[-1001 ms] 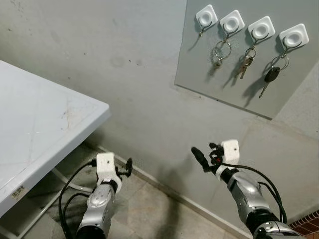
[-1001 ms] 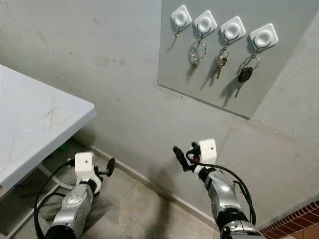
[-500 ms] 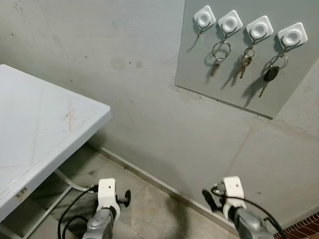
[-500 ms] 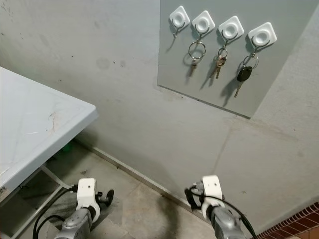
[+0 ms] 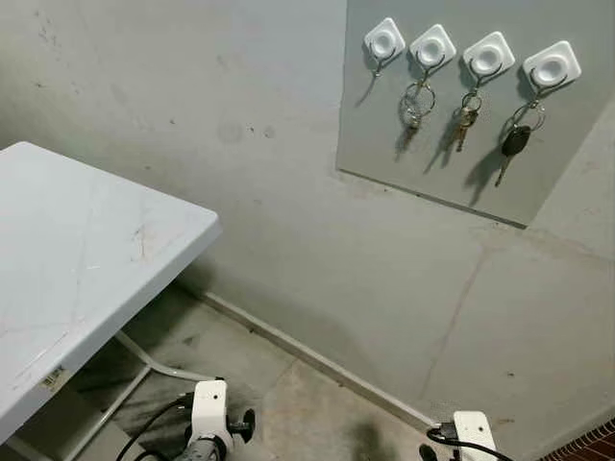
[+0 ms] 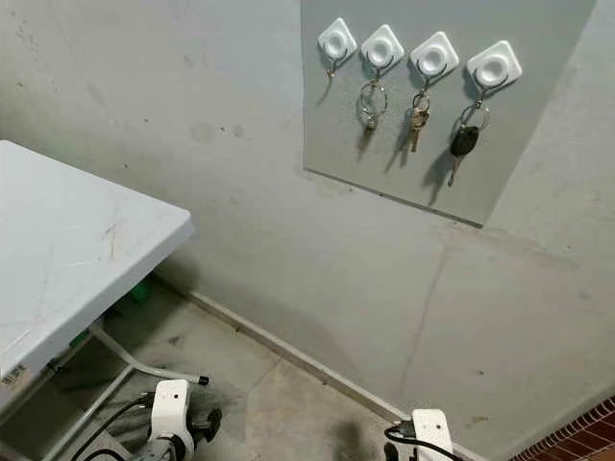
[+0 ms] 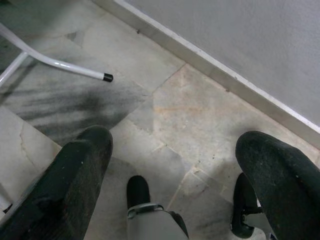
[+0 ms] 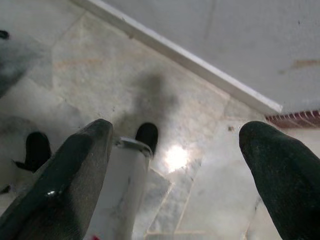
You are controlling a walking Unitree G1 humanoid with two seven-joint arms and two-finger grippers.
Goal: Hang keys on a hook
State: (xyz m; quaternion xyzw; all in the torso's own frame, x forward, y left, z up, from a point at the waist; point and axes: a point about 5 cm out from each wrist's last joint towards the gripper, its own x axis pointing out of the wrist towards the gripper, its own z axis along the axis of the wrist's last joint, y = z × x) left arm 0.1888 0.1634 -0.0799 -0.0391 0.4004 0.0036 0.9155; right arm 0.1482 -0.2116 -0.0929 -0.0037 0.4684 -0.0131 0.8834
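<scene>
A grey board point(image 5: 452, 163) on the wall carries a row of white hooks. The leftmost hook point(image 5: 384, 41) is bare. A key ring point(image 5: 416, 100) hangs on the second hook, a bunch of keys point(image 5: 465, 115) on the third, and a black car key point(image 5: 514, 142) on the fourth. Both arms hang low, far below the board. My left gripper point(image 7: 177, 150) is open with only floor tiles between its fingers point(image 7: 82, 170). My right gripper point(image 8: 177, 145) is open too, holding nothing.
A white table point(image 5: 96, 250) fills the left side, its metal leg point(image 7: 55, 62) ending on the tiles. A pale skirting point(image 5: 317, 357) runs along the foot of the wall. Red brick point(image 5: 603, 437) shows at the lower right. My own legs point(image 7: 150, 220) stand below the grippers.
Both arms have dropped from in front of the wall down to the bottom of the picture. The grippers stay open and empty. The camera has shifted a little.
</scene>
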